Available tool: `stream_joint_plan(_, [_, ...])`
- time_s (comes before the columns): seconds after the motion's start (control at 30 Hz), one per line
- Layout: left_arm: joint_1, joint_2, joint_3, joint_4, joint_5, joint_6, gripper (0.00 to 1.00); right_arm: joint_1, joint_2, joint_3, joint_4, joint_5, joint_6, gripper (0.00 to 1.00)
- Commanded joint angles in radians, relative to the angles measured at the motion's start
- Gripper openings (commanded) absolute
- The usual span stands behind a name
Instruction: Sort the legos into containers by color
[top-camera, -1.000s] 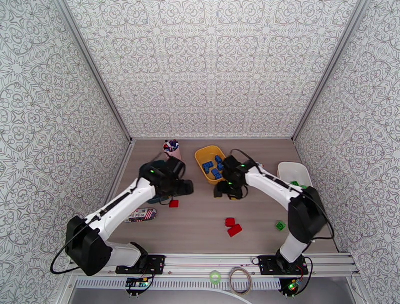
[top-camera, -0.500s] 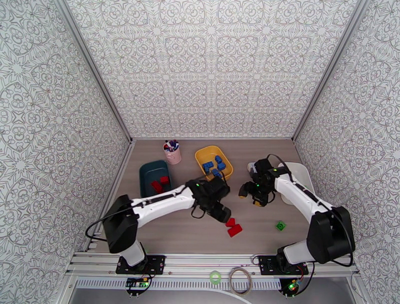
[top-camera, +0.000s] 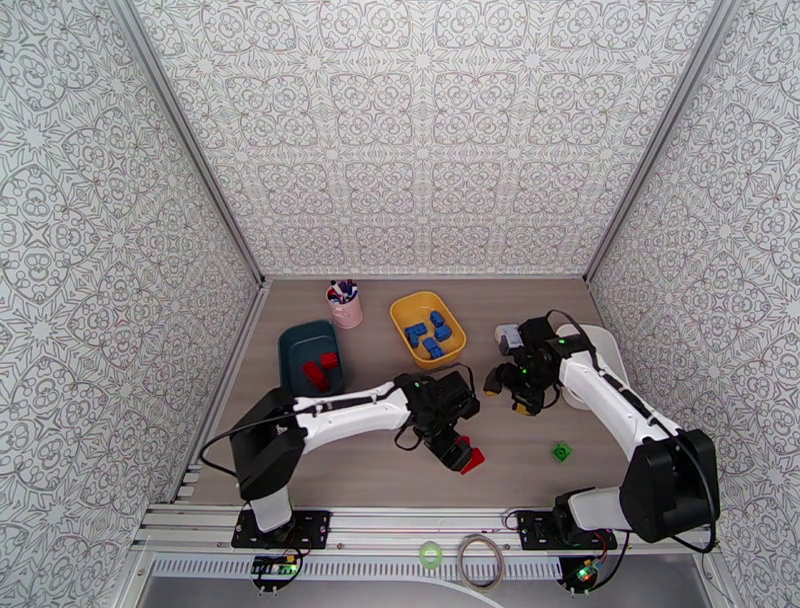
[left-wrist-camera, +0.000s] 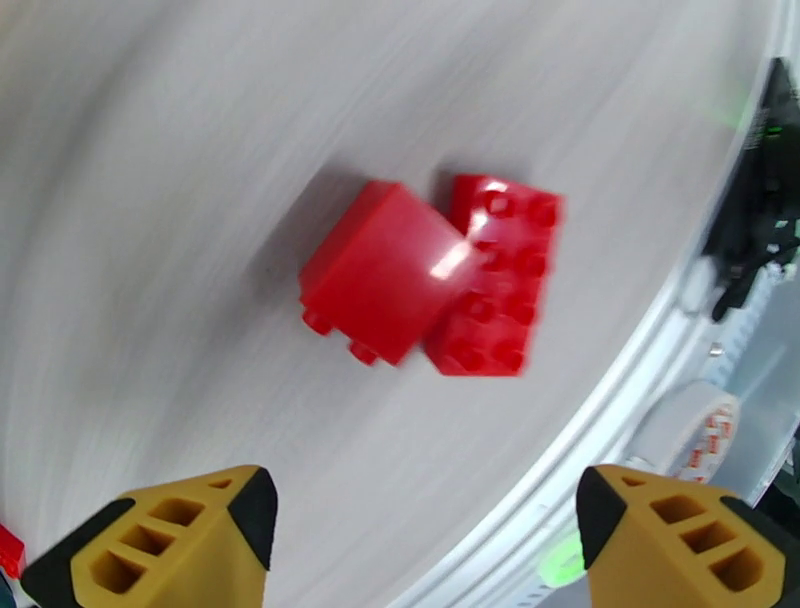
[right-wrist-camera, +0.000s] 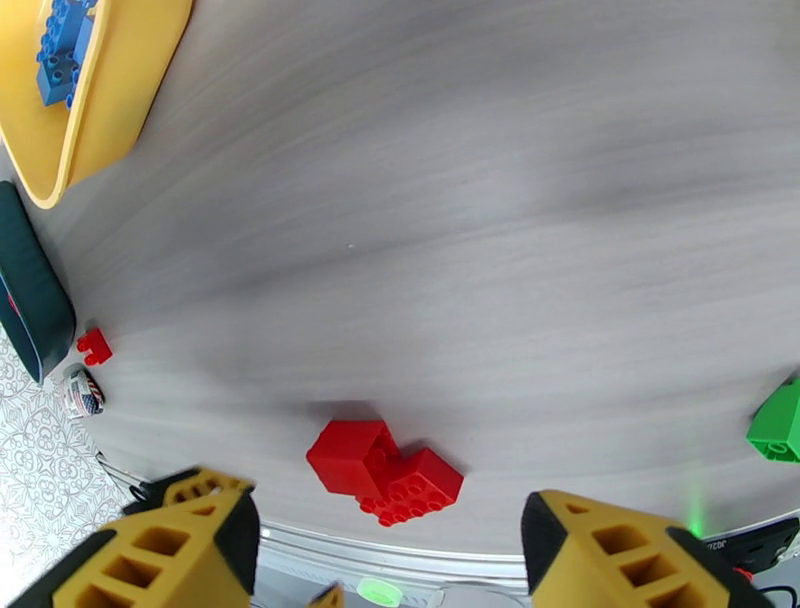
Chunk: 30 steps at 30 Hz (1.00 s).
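Observation:
Two red legos (left-wrist-camera: 385, 270) lie touching on the table near the front edge, one tipped on its side. My left gripper (left-wrist-camera: 420, 545) hovers open just above them (top-camera: 472, 460), holding nothing, and the left gripper (top-camera: 452, 450) covers part of them from above. My right gripper (top-camera: 517, 388) hangs open and empty over bare table between the yellow container (top-camera: 405, 308) and the white container (top-camera: 600, 340). The same red pair (right-wrist-camera: 385, 470) lies to the front left of the right gripper (right-wrist-camera: 390, 560). A green lego (top-camera: 562, 452) sits alone at front right. A small red lego (right-wrist-camera: 95, 345) lies by the dark teal container (right-wrist-camera: 30, 290).
The teal container (top-camera: 292, 345) holds red legos (top-camera: 320, 368), and the yellow one holds blue legos (top-camera: 428, 335). A pink cup of pens (top-camera: 345, 303) stands at the back. A small grey-white object (right-wrist-camera: 82, 392) lies near the front left. The metal rail (top-camera: 400, 520) borders the front.
My left arm swung from the teal container rightward and forward to the two red legos. My right arm moved from the yellow container toward the white one. Both grippers stayed open.

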Motion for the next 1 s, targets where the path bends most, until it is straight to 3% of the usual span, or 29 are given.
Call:
stream_joint_plan(0.0, [0.004, 0.038, 0.039, 0.000, -0.042, 0.041, 0.83, -0.009, -0.027, -0.016, -0.023, -0.003, 0.014, 0.74])
stream_joint_plan(0.3, [0.018, 0.113, 0.105, -0.008, -0.046, 0.069, 0.83, -0.026, -0.068, -0.023, -0.043, 0.005, 0.012, 0.74])
stream_joint_plan(0.63, [0.021, 0.199, 0.177, -0.039, -0.124, 0.060, 0.78, -0.068, -0.111, -0.029, -0.076, 0.004, -0.010, 0.74])
stream_joint_plan(0.8, [0.027, 0.225, 0.220, -0.045, -0.151, 0.042, 0.74, -0.074, -0.119, -0.032, -0.077, -0.001, -0.010, 0.74])
stream_joint_plan(0.97, [0.027, 0.249, 0.253, -0.057, -0.153, 0.037, 0.61, -0.079, -0.123, -0.031, -0.078, -0.004, -0.010, 0.74])
